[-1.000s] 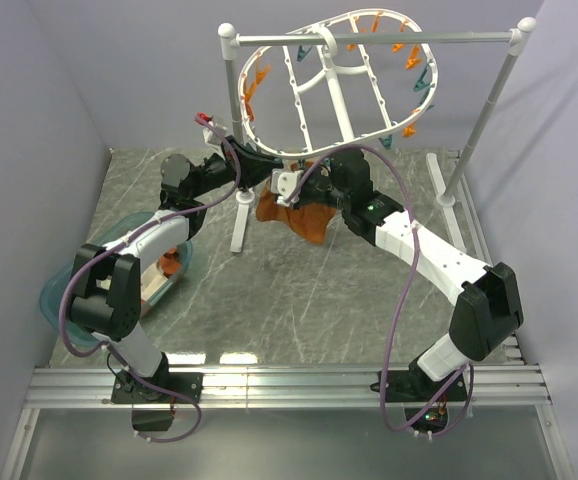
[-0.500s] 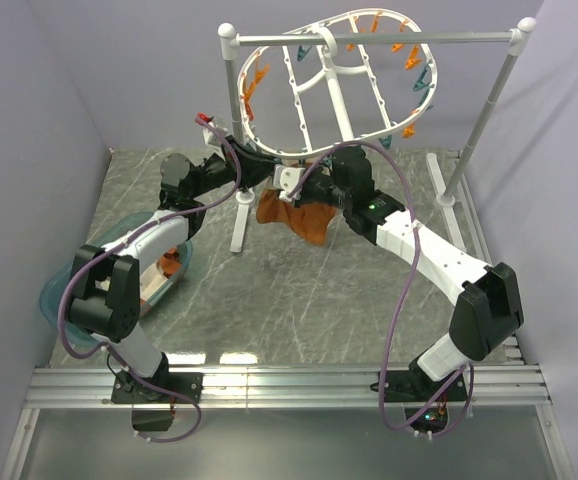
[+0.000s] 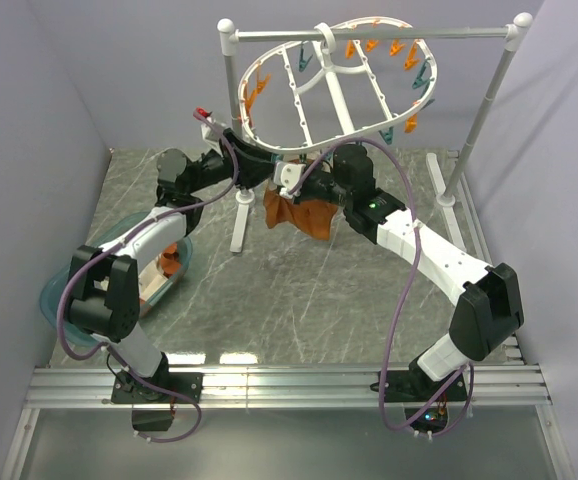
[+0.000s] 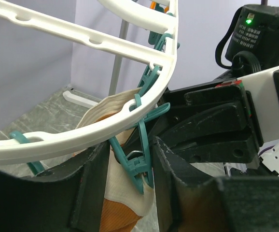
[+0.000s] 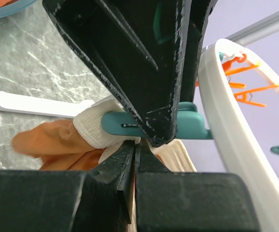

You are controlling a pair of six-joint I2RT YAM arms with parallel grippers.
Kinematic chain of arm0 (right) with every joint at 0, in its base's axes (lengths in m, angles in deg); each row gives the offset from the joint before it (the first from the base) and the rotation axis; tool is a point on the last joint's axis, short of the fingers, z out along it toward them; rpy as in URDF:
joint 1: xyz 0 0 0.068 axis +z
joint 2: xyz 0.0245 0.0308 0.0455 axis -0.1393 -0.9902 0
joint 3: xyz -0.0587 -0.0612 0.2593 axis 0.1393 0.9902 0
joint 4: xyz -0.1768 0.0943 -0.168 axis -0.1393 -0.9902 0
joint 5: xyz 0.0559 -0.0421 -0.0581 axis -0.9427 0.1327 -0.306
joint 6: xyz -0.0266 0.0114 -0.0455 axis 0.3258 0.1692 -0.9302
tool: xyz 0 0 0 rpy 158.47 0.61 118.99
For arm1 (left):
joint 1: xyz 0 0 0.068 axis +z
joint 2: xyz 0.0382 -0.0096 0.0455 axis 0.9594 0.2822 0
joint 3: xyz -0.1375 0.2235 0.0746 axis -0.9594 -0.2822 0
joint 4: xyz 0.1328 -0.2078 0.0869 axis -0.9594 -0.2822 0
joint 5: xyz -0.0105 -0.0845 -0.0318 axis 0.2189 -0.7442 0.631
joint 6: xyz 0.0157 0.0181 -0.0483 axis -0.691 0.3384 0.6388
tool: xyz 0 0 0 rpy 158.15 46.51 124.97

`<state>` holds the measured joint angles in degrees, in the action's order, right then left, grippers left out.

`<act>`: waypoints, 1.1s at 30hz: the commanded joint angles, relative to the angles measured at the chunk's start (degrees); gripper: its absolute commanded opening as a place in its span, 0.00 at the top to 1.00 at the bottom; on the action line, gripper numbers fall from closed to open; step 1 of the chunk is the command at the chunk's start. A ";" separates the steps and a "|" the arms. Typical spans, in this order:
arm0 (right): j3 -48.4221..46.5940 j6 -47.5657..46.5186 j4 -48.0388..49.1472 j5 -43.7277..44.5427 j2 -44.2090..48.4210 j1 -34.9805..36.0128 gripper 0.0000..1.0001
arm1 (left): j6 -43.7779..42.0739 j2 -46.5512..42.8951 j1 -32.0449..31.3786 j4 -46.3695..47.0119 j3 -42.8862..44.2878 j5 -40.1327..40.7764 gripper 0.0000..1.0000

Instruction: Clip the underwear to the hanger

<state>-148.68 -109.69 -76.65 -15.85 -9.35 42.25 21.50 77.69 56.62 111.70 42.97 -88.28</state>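
The white oval hanger [image 3: 331,88] hangs from the rail, ringed by teal and orange pins. The rust-orange underwear [image 3: 305,216] hangs below its near rim. My left gripper [image 3: 261,172] is opening round a teal clothespin [image 4: 138,162], one finger [image 4: 93,186] on each side. The pin's tips sit on the cream waistband [image 4: 111,108] under the rim [image 4: 81,140]. My right gripper [image 3: 307,186] is shut on the waistband [image 5: 178,152] just below that pin [image 5: 195,128]. Orange fabric [image 5: 43,140] droops to its left.
The grey-white pole stand [image 3: 489,100] carries the rail; one white foot [image 3: 239,215] stands beside the underwear. A teal basin [image 3: 69,292] at left holds white-and-orange garments [image 3: 169,265]. Purple walls close in on both sides.
The hanger has swung up and lies flatter. Both grippers and the underwear have risen slightly with its near rim.
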 commanded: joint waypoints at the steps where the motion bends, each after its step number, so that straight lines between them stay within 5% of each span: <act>1: -2.90 1.08 3.23 -0.42 2.05 0.13 1.00 | 1.98 -1.91 0.47 2.61 3.13 -1.84 0.55; 10: -3.16 1.35 3.94 0.37 1.61 0.04 1.00 | 4.27 -5.24 1.53 2.61 1.28 -1.13 0.35; 12: -3.33 1.35 3.76 0.46 1.52 0.04 1.00 | 4.10 -6.30 1.87 1.82 1.11 -1.48 0.18; 16: -3.07 1.08 3.68 0.46 1.70 0.13 1.00 | 0.68 -9.63 2.23 -3.53 -1.34 -1.39 0.13; 17: -2.72 0.91 3.59 0.54 1.87 0.13 1.00 | -0.29 -11.47 2.40 -6.07 -2.05 -1.48 0.01; 24: 0.00 -2.07 1.83 0.54 3.89 0.13 0.92 | -11.28 -21.32 2.75 -23.99 -7.76 1.33 0.01; 28: 2.99 -4.10 1.30 0.80 5.91 0.48 0.69 | -14.18 -25.89 2.84 -30.33 -11.63 2.91 0.01; 33: 6.86 -5.86 0.43 2.21 9.33 1.53 0.56 | -14.89 -30.38 3.28 -39.22 -13.31 7.29 0.01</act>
<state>-143.22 -113.99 -76.23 -14.69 -4.15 42.84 9.15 49.82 59.31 80.27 30.36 -84.70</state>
